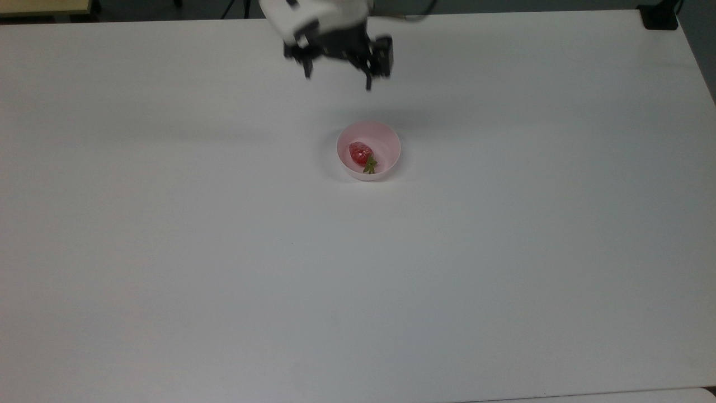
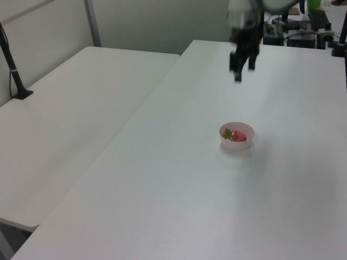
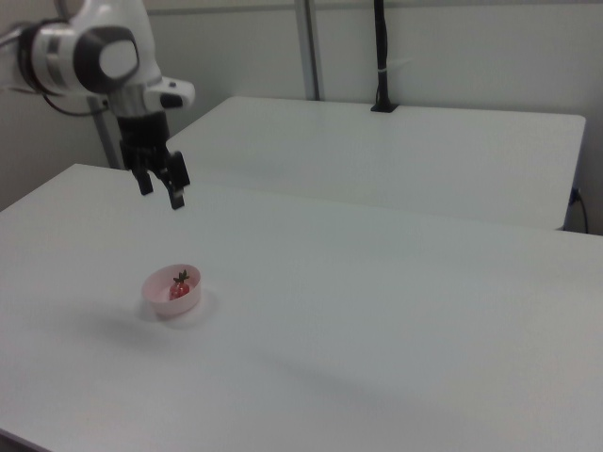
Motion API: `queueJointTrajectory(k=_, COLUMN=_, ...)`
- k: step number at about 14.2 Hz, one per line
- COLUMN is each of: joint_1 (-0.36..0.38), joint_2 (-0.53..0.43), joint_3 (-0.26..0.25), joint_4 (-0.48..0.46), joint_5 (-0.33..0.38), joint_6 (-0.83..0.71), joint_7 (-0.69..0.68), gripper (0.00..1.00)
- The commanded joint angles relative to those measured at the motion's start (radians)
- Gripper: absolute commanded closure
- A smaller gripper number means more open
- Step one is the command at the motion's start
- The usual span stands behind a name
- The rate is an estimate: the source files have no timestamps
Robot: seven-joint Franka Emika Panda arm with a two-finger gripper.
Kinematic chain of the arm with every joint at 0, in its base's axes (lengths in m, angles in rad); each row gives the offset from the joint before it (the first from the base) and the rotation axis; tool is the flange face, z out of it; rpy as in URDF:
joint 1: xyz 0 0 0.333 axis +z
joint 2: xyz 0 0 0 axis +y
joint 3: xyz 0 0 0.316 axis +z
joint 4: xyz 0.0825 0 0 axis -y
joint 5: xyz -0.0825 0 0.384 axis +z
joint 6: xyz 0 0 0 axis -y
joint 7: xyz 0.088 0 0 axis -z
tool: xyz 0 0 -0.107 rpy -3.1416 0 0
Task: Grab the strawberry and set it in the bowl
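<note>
One strawberry (image 1: 361, 153), lying inside the bowl (image 1: 386, 146).
Bowl: pale pink, upright on the white table (image 1: 168, 252), strawberry's green cap toward the rim nearest the top view's bottom. Gripper (image 1: 337, 75): raised well above the bowl, apart from it, fingers spread wide, holding nothing.

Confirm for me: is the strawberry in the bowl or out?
In. The strawberry lies inside the bowl, green cap by the rim. The gripper is open above, apart from it.
</note>
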Motion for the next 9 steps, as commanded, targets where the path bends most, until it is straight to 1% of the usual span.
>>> queueJointTrajectory(k=1, joint_1=0.001, joint_2=-0.151, joint_3=-0.06, joint_4=-0.035, joint_5=0.011, joint_6=-0.068, joint_7=0.009, gripper=0.0)
queueJointTrajectory(k=2, joint_1=0.003, joint_2=-0.189, joint_3=-0.103, joint_4=-0.045, joint_5=0.013, joint_6=-0.084, joint_7=-0.003, gripper=0.0)
queueJointTrajectory(k=3, joint_1=0.006, joint_2=-0.197, joint_3=-0.131, joint_4=-0.044, joint_5=0.011, joint_6=-0.076, joint_7=-0.073, gripper=0.0)
queueJointTrajectory(k=5, joint_1=-0.017, joint_2=-0.193, joint_3=-0.134, joint_4=-0.035, joint_5=0.005, joint_6=-0.049, joint_7=-0.272, gripper=0.0)
queueJointTrajectory(k=6, joint_1=-0.048, joint_2=-0.19, joint_3=-0.134, joint_4=-0.033, joint_5=0.005, joint_6=-0.02, joint_7=-0.307, gripper=0.0)
queueJointTrajectory(k=8, joint_1=-0.057, joint_2=-0.179, joint_3=-0.134, joint_4=-0.032, joint_5=0.0, joint_6=0.02, joint_7=-0.301, gripper=0.0)
queueJointTrajectory(k=9, joint_1=-0.057, joint_2=-0.156, joint_3=-0.131, joint_4=-0.009, joint_5=0.0, joint_6=0.019, joint_7=-0.295, gripper=0.0)
